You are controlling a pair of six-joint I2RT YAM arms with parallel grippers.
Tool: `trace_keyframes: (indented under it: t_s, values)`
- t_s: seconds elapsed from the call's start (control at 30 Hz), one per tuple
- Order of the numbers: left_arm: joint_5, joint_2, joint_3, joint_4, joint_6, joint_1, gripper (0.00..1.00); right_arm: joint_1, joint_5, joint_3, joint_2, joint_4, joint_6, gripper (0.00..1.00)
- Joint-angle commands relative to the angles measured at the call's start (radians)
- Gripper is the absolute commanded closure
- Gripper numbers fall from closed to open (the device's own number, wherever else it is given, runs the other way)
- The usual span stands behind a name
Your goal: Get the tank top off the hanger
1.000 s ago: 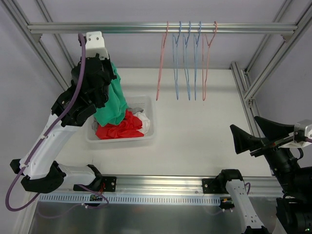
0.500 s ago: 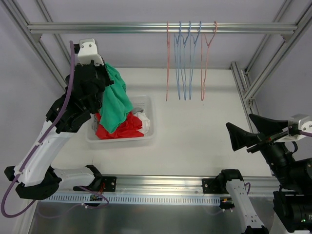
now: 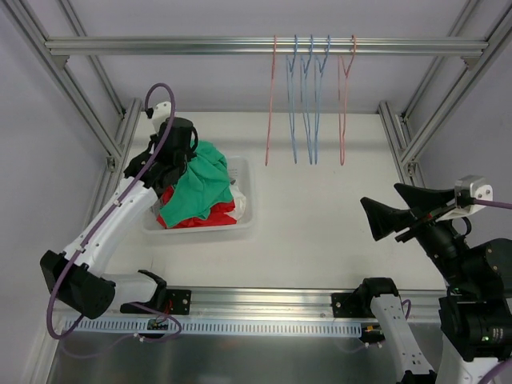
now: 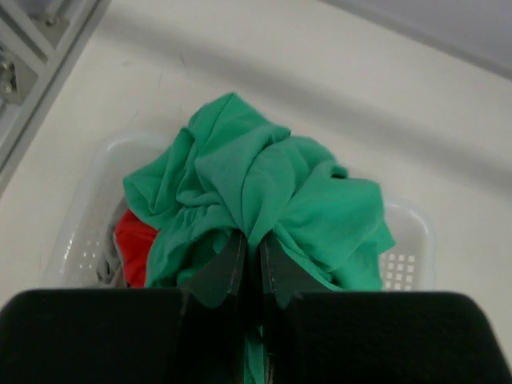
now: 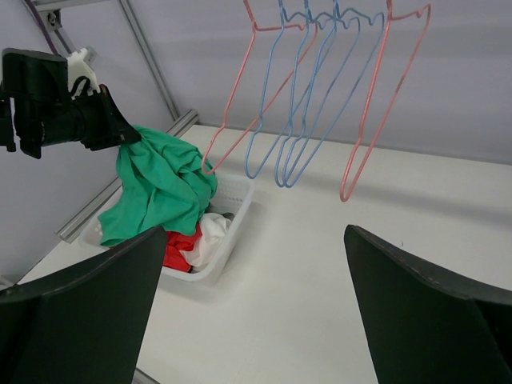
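The green tank top (image 3: 200, 182) hangs bunched from my left gripper (image 3: 178, 154), which is shut on its fabric just above the white basket (image 3: 245, 214). In the left wrist view the jaws stand pinched on the green cloth (image 4: 264, 192) over the basket (image 4: 404, 248). Several bare hangers, pink (image 3: 270, 104) and blue (image 3: 304, 96), hang empty from the top rail. My right gripper (image 3: 400, 210) is open and empty at the right of the table, far from the basket. The right wrist view shows the tank top (image 5: 160, 188) and the hangers (image 5: 296, 104).
The basket holds red (image 3: 196, 218) and white (image 3: 238, 200) garments under the green one. Aluminium frame posts stand at the left (image 3: 88, 96) and right (image 3: 416, 136). The rail (image 3: 200, 46) runs across the back.
My left gripper has come down and forward from near the rail, lowering the green tank top onto the basket pile. The hangers swing slightly. The right arm has shifted a little left.
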Motion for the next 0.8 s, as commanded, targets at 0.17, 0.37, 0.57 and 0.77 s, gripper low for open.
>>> trace_keyframes:
  t_s: [0.17,0.37,0.57,0.77]
  values:
    - [0.109,0.065,-0.248,0.024,-0.298,0.025,1.00,0.001,-0.054,-0.086,0.005,0.096,0.031,0.01]
    - [0.062,-0.009,-0.520,0.027,-0.577,0.024,1.00,0.001,-0.066,-0.118,0.008,0.110,0.031,0.01]
    - [0.082,0.127,-0.503,0.030,-0.571,0.025,1.00,0.001,-0.075,-0.141,0.007,0.135,0.071,0.00]
    - [0.140,0.294,-0.387,0.031,-0.368,0.033,1.00,0.001,-0.094,-0.147,0.007,0.141,0.077,0.01]
